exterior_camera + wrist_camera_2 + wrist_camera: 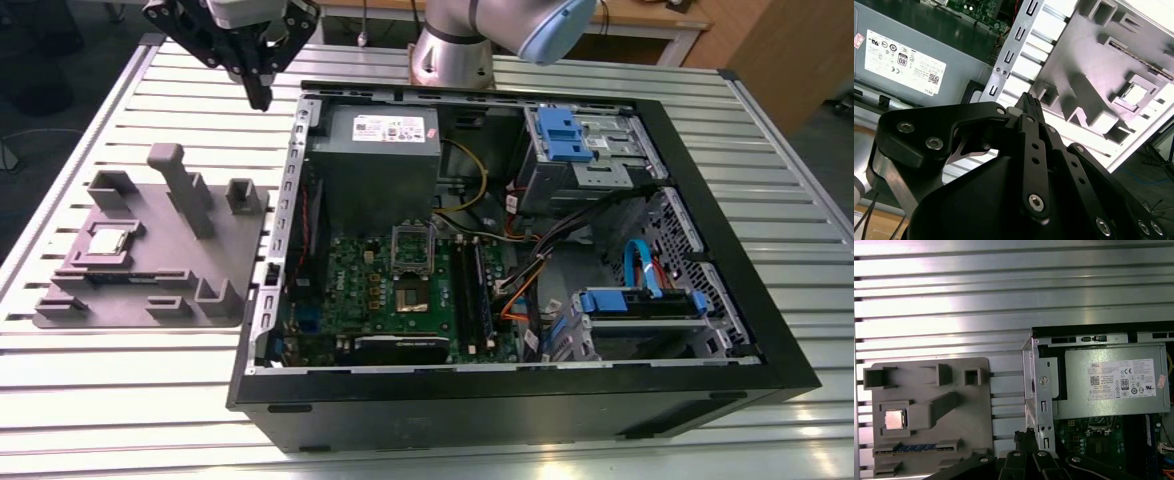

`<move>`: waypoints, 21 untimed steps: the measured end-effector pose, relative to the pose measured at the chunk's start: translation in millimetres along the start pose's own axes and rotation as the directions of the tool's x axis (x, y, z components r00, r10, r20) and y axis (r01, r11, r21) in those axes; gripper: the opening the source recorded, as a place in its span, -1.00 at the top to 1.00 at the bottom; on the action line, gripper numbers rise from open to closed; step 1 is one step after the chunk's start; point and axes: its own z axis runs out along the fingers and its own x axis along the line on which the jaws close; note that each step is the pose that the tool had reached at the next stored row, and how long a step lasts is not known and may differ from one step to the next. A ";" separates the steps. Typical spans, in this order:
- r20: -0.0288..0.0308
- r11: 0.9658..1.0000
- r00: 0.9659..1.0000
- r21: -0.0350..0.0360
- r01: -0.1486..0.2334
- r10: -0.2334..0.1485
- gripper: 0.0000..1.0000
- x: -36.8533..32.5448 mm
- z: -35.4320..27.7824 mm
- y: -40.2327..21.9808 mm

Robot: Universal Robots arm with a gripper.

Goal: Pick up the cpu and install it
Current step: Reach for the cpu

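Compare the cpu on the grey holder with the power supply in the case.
Size: the cpu is a small flat square; the power supply is a large box.
Place: the cpu lies in a recess of the grey holder, the power supply inside the open case.
Top: the cpu's is bare, the power supply's carries a white label.
Both look grey and metallic.

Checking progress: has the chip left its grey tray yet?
No, the chip lies in the grey tray on the table, outside the computer case.
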 end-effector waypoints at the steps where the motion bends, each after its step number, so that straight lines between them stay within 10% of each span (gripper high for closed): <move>1: 0.000 1.000 1.000 0.000 0.000 0.000 0.79 0.5 0.0 0.0; 21: 0.000 1.000 1.000 0.000 0.000 0.000 0.79 4.2 0.0 -0.3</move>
